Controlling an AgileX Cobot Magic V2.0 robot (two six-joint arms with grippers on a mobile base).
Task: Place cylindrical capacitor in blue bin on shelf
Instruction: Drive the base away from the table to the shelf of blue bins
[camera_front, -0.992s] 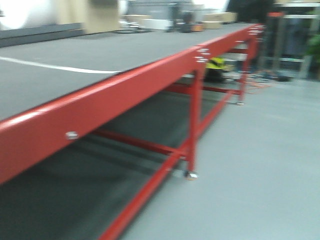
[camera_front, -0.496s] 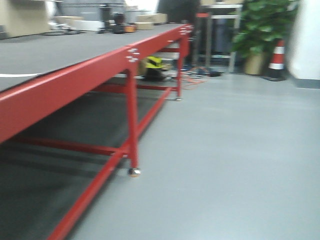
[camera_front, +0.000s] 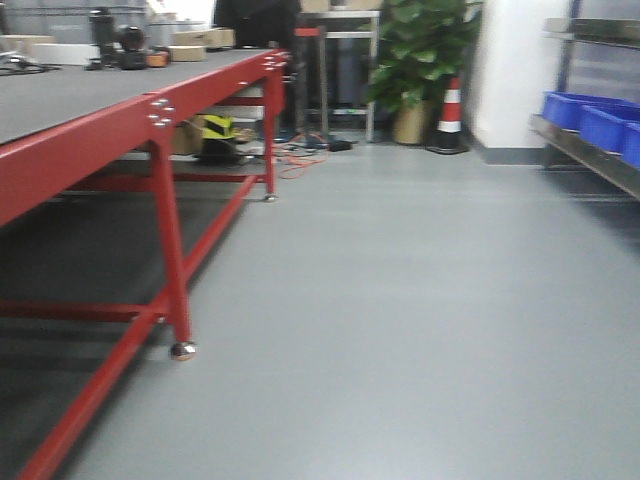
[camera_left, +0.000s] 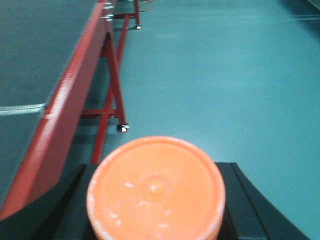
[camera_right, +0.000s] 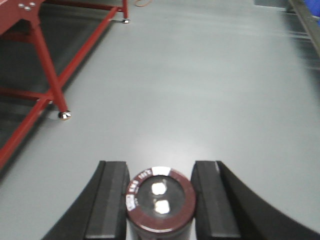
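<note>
My right gripper (camera_right: 159, 172) pinches the dark cylindrical capacitor with a maroon rim and two silver terminals (camera_right: 160, 200). It stands upright between the two black fingers (camera_right: 112, 200), which press against its sides. It hangs over the bare grey floor (camera_right: 200, 75) and is not yet at any bin.

My left gripper (camera_left: 157, 172) is closed in the same way on an orange round-topped cylinder (camera_left: 156, 192), one black finger against each side.

Half a second ago the long red-framed workbench with a grey top (camera_front: 90, 150) filled the left half of the front view. Now it has slid off toward the left edge, and only its near leg and front rail stand out.

The leafy potted plant (camera_front: 420, 50) and the orange-and-white traffic cone (camera_front: 450, 115) have moved from the right side to the middle of the far wall.

At the right edge something new has come in: the shiny steel shelf (camera_front: 590, 152). A row of blue plastic bins (camera_front: 590, 112) sits along its front edge. The shelf is well apart from both my hands, with open floor between. The picture is also sharper than the two before it.
</note>
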